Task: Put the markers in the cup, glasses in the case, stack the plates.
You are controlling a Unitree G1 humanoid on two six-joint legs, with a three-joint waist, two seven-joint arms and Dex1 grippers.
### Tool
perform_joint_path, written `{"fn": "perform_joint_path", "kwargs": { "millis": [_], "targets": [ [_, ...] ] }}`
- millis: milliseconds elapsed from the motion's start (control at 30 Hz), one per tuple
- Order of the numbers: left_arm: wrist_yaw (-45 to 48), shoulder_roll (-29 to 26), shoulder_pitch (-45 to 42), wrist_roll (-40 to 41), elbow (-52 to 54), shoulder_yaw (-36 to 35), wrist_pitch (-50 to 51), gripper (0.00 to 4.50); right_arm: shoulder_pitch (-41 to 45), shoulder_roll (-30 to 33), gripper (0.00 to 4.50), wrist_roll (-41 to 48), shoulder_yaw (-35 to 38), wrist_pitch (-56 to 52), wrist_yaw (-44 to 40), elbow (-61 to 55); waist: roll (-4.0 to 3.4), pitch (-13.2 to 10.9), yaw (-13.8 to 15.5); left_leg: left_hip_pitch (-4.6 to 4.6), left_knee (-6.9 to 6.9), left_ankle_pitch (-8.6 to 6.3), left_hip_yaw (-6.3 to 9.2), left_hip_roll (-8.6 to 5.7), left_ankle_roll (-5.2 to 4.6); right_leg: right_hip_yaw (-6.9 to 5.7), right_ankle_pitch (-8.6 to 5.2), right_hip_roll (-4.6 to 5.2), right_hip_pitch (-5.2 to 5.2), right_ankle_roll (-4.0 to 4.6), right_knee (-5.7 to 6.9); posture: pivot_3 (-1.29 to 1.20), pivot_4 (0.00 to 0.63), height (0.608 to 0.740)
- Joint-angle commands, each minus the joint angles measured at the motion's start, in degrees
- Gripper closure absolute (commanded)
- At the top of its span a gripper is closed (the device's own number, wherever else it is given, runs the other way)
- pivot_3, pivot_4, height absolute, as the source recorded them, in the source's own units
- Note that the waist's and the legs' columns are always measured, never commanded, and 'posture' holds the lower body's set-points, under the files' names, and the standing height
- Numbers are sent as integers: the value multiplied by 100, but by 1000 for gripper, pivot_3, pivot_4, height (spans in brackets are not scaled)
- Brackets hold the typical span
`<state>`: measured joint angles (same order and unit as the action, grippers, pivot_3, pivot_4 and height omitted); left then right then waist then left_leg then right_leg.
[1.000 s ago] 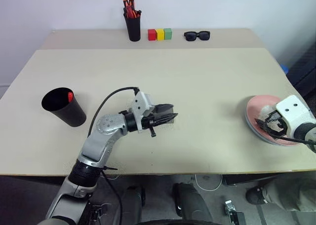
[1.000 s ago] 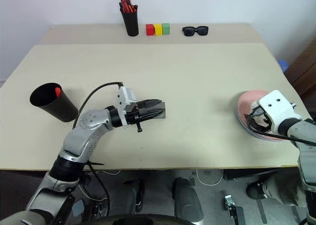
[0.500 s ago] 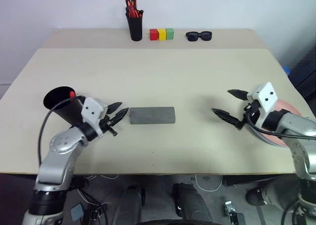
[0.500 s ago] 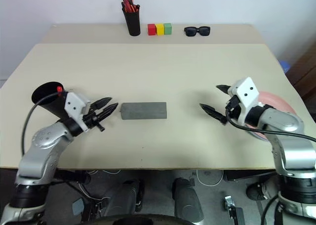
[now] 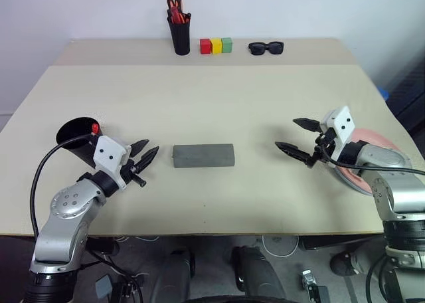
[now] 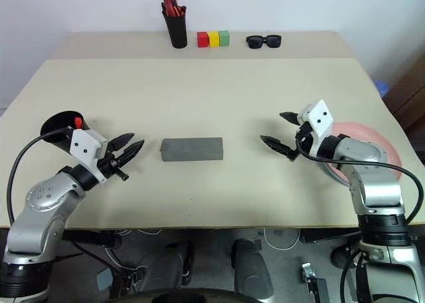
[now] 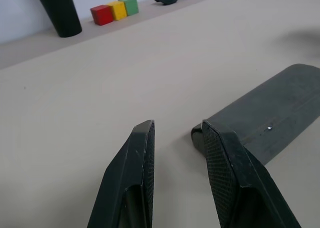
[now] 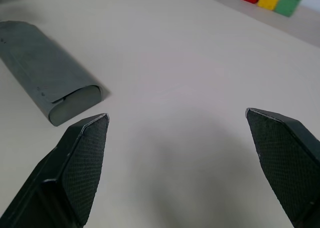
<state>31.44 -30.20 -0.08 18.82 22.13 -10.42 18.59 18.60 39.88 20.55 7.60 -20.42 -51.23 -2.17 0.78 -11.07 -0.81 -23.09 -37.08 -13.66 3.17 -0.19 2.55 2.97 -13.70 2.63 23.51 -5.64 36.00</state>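
Observation:
The grey case lies shut in the middle of the table, also seen in the left wrist view and the right wrist view. My left gripper hovers just left of it, narrowly open and holding nothing. Behind that arm stands the black cup with a red marker tip poking above its rim. My right gripper is wide open and points toward the case from the right, well apart from it. The pink plate lies behind the right arm. The glasses are at the back of the table.
Along the back edge stand a black pen pot with orange-capped pens, three coloured blocks and black sunglasses. The table's front edge runs close below both arms.
My left gripper drew back to the left off the case, which stays shut on the table. My right gripper swung from the pink plate toward the middle, fingers spread wide.

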Motion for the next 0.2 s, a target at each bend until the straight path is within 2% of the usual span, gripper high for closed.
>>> {"fn": "perform_joint_path", "kwargs": {
  "millis": [33, 200],
  "targets": [
    [-15, 26, 32, -55, 11, -69, -217, 3021, 0, 4, 53, 16, 46, 198, -74, -1, 0, 0, 1, 0, -1, 0, 0, 0, 0, 0, 0, 0, 0, 0, 0, 0, 150, 740],
    [4, 97, 88, -131, -181, -46, -448, 3021, 179, -5, 53, -53, -28, 391, -172, 370, 0, 0, -3, 1, -1, 0, -1, 0, 0, 0, 0, 0, 0, 0, 1, 0, 150, 740]
  ]
}}
